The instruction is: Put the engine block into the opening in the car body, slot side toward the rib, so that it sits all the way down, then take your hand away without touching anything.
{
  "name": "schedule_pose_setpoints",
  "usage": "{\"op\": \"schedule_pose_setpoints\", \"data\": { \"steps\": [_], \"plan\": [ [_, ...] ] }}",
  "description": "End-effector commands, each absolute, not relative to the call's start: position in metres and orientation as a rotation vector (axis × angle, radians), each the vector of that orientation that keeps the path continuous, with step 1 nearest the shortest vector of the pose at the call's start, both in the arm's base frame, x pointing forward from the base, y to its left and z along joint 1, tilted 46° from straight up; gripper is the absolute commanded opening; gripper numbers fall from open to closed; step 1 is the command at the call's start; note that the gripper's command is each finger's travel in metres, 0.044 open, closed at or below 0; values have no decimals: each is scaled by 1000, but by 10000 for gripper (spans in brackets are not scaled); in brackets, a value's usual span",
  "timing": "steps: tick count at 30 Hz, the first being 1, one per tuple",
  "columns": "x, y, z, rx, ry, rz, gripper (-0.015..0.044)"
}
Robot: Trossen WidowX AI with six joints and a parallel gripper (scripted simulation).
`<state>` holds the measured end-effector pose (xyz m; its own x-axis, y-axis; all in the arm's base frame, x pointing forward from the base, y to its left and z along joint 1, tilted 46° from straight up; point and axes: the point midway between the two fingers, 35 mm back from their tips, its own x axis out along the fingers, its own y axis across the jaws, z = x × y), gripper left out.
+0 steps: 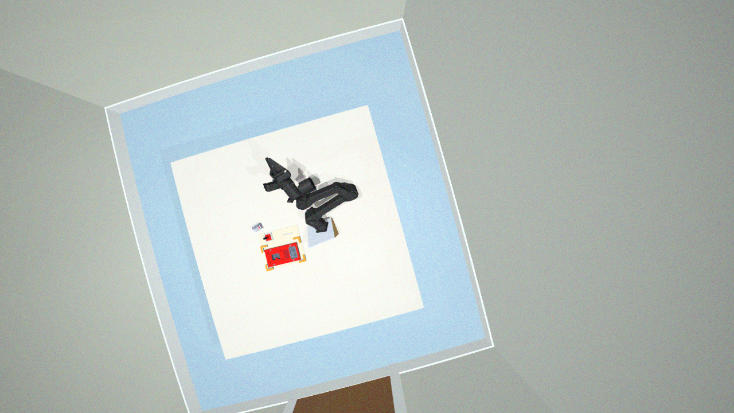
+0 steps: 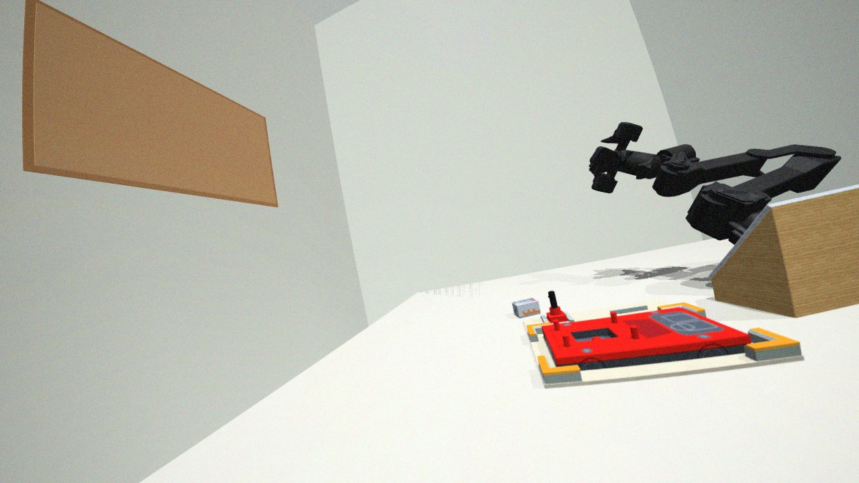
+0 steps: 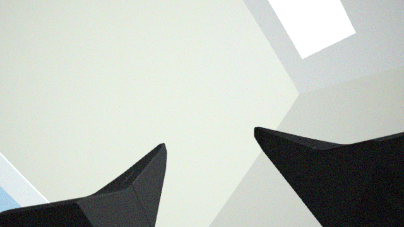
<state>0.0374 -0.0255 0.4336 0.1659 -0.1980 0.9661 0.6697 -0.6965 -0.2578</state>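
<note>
The engine block, seemingly the small grey box (image 1: 257, 226) (image 2: 526, 307) with printed markings, lies on the white surface just off the board's corner. The red car body (image 1: 284, 254) (image 2: 645, 342) lies flat between orange-topped corner brackets. Its opening (image 1: 276, 256) (image 2: 585, 335) looks dark and unfilled, with a small bit of red at its near edge; the rib is too small to make out surely. My gripper (image 1: 267, 158) (image 3: 211, 139) is open and empty, raised well away from block and car. The wrist view shows mostly walls and ceiling beyond the fingertips. The block's slot side cannot be told.
A small red piece with a black upright stick (image 1: 267, 237) (image 2: 553, 299) stands between block and car body. Several red pegs rise around the opening. The pale board (image 1: 279, 233) (image 2: 660, 368) carries the brackets. A wedge-shaped stand (image 1: 320, 237) (image 2: 817, 252) is under the arm's base.
</note>
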Motion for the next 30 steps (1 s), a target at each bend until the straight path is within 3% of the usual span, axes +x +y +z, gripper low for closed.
{"op": "schedule_pose_setpoints", "data": {
  "steps": [1, 30],
  "plan": [
    [37, -25, 434, -1760, -450, -1612, 426],
    [220, 31, 444, -2294, -251, -843, 440]
  ]
}}
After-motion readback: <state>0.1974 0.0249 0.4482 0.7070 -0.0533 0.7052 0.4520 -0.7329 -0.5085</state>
